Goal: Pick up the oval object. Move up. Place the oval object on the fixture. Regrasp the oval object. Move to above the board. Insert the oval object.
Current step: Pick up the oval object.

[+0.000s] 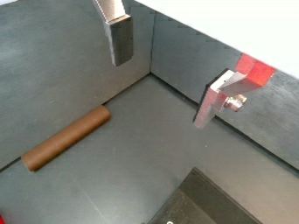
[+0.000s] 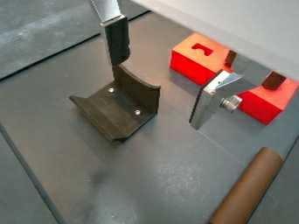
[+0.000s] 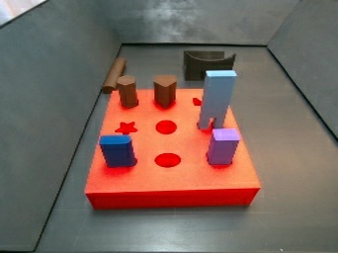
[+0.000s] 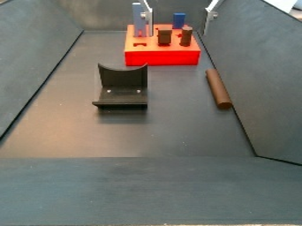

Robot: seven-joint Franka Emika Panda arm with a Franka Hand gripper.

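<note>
— While the end effector (image 2: 162, 83) hangs well above the floor with its silver plates spread wide and nothing between them, what's sitting around down there?

— Plenty. The board (image 3: 172, 188) lies flat, bright red, and it's crowded: two short brown pegs (image 3: 128, 92) at its far edge, a tall pale blue block (image 3: 218, 99) standing upright, a darker blue peg (image 3: 118, 150) and a purple peg (image 3: 223, 146) nearer the front. Star and round holes show open in the red between them.

— And the fixture?

— The fixture (image 4: 122, 86) stands on the grey floor (image 4: 141, 141), apart from the board, its curved notch facing up and bare. In a wrist view it shows dark and upright (image 2: 121, 105), just under one finger (image 2: 117, 42).

— Anything blocking the oval object?

— No, the oval object (image 4: 218, 88) lies flat on the floor on its own, close along the side wall (image 4: 253, 62), clear of both fixture and board. Its long axis runs roughly parallel to that wall, one rounded end toward the board's end of the bin.

— Wrist views agree?

— Yes, it lies lengthwise there too (image 1: 66, 138), below the wide fingers (image 1: 212, 101), touching neither. In a side view nearly all of it shows beyond the board's far left corner (image 3: 115, 73).
</note>
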